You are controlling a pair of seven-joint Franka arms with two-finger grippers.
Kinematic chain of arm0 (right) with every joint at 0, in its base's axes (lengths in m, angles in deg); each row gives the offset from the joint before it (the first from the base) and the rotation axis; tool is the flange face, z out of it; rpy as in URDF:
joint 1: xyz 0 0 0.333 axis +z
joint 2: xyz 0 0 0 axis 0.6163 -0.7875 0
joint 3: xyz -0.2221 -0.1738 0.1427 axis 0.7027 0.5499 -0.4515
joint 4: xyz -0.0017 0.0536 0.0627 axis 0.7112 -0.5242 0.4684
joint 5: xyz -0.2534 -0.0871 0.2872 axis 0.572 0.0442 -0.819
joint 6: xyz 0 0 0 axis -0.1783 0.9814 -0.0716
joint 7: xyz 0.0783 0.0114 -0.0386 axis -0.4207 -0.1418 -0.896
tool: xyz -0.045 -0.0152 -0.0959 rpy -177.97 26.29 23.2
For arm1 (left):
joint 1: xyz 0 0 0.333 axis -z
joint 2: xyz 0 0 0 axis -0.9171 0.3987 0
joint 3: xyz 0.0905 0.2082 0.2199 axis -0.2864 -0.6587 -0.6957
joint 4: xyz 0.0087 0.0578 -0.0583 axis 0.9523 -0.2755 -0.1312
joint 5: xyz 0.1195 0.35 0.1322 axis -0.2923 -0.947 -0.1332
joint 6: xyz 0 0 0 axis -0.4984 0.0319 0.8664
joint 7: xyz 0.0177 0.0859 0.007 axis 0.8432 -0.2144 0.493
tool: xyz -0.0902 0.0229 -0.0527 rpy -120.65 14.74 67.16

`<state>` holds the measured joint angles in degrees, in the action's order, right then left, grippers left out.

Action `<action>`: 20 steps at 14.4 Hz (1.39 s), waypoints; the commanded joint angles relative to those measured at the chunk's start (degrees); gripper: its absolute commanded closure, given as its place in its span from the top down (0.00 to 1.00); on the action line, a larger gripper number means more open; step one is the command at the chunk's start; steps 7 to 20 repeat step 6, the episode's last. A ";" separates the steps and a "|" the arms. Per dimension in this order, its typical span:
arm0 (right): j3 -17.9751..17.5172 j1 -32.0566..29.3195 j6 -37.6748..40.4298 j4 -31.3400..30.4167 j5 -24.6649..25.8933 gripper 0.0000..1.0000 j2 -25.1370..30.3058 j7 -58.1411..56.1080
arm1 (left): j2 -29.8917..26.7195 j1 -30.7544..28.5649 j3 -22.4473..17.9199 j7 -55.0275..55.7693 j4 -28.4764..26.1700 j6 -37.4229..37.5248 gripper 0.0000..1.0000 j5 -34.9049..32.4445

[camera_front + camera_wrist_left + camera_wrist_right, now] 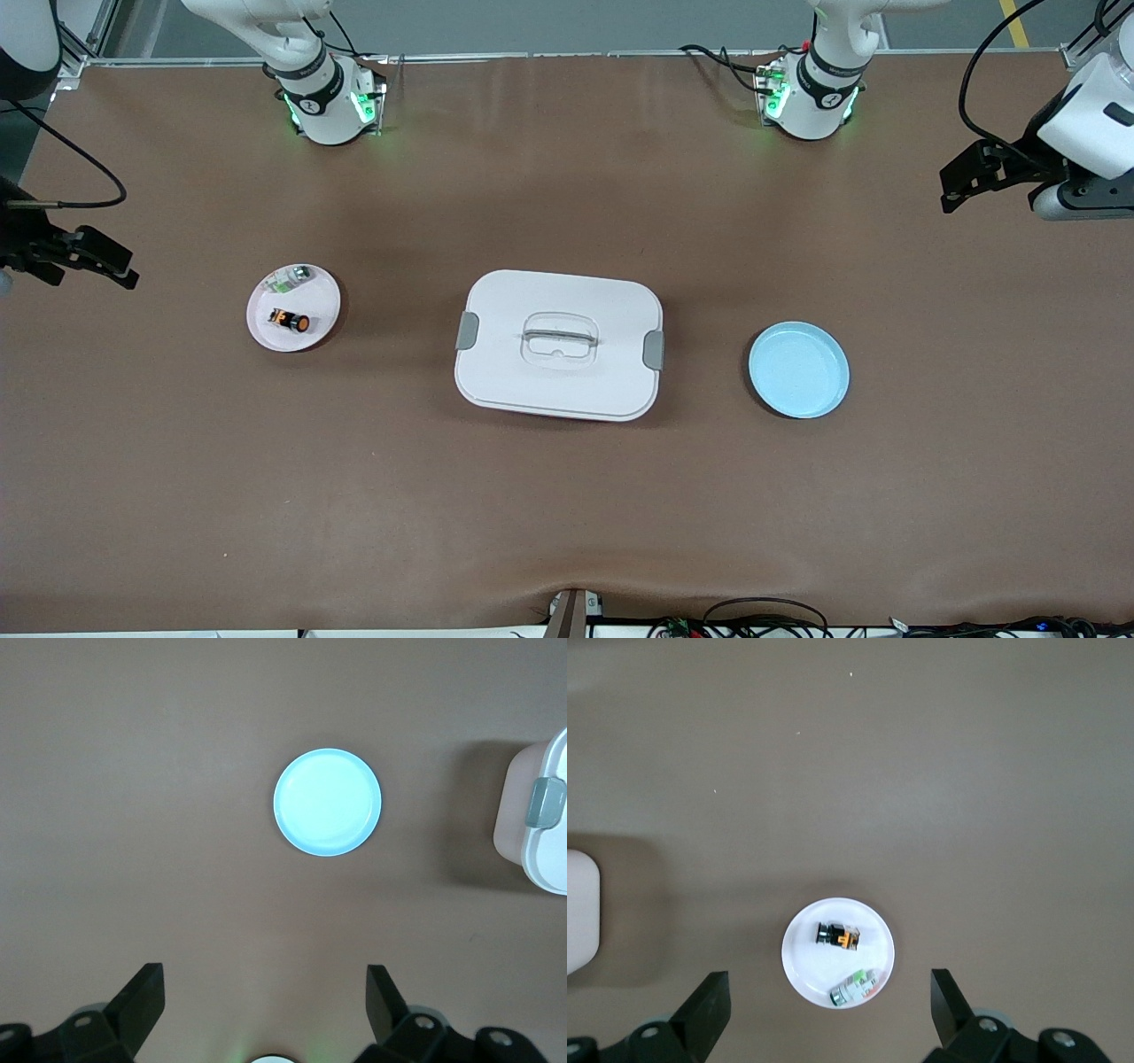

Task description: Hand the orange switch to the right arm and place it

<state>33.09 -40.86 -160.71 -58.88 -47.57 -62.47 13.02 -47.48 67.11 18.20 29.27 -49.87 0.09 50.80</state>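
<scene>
The orange switch (291, 321) lies on its side on a small white plate (323, 306) toward the right arm's end of the table. The right wrist view shows the orange switch (838, 936) on that white plate (811, 970), far below. My right gripper (124, 268) hangs high over the table's right-arm end, open and empty, as the right wrist view's right gripper (828, 979) confirms. My left gripper (950, 190) hangs high over the left arm's end, and in the left wrist view the left gripper (264, 973) is open with nothing between its fingers.
A small white-and-green piece (292, 279) shares the white plate with the switch. A white lidded box (558, 344) with grey latches stands mid-table. A light blue plate (798, 369) lies toward the left arm's end, below the left gripper's camera as the blue plate (328, 802).
</scene>
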 commanded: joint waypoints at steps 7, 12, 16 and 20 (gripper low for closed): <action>-2.22 -2.11 7.47 6.04 -0.87 1.00 0.98 -0.70 | -0.63 -0.08 0.23 -0.75 0.49 1.47 1.00 0.78; -2.22 -2.11 7.47 6.04 -0.87 1.00 0.98 -0.70 | -0.63 -0.08 0.23 -0.75 0.49 1.47 1.00 0.78; -2.22 -2.11 7.47 6.04 -0.87 1.00 0.98 -0.70 | -0.63 -0.08 0.23 -0.75 0.49 1.47 1.00 0.78; -2.22 -2.11 7.47 6.04 -0.87 1.00 0.98 -0.70 | -0.63 -0.08 0.23 -0.75 0.49 1.47 1.00 0.78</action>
